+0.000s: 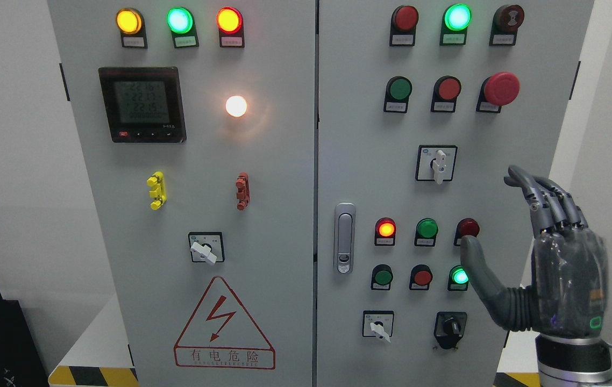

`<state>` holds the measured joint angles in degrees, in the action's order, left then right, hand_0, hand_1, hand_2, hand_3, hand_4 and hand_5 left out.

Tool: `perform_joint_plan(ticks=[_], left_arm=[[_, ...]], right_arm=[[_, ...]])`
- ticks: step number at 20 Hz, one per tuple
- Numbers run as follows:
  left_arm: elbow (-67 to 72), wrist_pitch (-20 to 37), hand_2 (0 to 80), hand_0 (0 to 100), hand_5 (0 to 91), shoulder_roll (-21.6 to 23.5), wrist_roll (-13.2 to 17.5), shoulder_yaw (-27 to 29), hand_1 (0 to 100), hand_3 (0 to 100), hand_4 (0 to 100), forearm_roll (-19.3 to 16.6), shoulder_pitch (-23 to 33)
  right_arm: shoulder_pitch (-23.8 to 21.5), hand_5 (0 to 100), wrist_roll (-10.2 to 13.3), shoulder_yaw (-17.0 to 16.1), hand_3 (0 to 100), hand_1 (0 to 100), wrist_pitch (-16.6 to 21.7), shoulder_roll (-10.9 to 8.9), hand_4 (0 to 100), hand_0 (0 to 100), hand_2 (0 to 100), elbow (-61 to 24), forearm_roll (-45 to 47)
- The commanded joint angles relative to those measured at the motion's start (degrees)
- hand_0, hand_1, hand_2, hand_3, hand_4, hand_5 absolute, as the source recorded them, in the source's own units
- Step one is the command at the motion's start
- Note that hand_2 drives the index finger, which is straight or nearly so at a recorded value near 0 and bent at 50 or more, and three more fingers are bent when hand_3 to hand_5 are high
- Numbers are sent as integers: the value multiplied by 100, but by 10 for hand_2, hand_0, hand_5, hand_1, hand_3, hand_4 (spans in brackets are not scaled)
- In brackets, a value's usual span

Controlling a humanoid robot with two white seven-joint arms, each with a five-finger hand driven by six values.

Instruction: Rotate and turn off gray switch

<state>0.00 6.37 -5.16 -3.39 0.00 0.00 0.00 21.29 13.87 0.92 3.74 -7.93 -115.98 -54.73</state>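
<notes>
Right hand point(540, 252) is raised in front of the right-hand door of the control cabinet point(360, 177), fingers spread and loose, holding nothing; the thumb tip overlaps a dark red indicator lamp point(468, 228) in the view, though contact cannot be confirmed. Left hand not in view. There are 3 pale gray rotary switches on the panel: 1 high on the right door point(438, 164), lever pointing about straight down; 1 low on the right door point(381, 327), lever angled down-right; 1 on the left door point(204, 250). Which is the target is not certain; the upper right-door switch sits nearest the fingertips, up and to their left, so that is the likely one. Step in hand reads as approach, with no grasp begun. Next move calls for carrying the hand up-left, pinching thumb and fingers across the narrow lever, then turning the wrist. Room: bare panel surrounds that switch on all sides, with the big red mushroom button point(500, 88) above-right and the lamp row below, both apart from it. The black selector knob point(450, 325) lies below the hand. The cabinet's right edge runs just behind the palm, with open wall beyond it, so the wrist has space to swing.
</notes>
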Motion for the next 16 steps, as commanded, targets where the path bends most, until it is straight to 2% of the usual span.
perform_joint_plan(ticks=[1,16], left_arm=[[-141,5,0,120,0,-2,5,44,389,0,0,114,-53],[-141,5,0,120,0,6,5,44,389,0,0,114,-53]], right_arm=[[-46,0,-60,128,144,150,39,-236,44,328,141,-153,41],[-81,23,-104,119,162,161,31,-174,68,306,141,-153,41]])
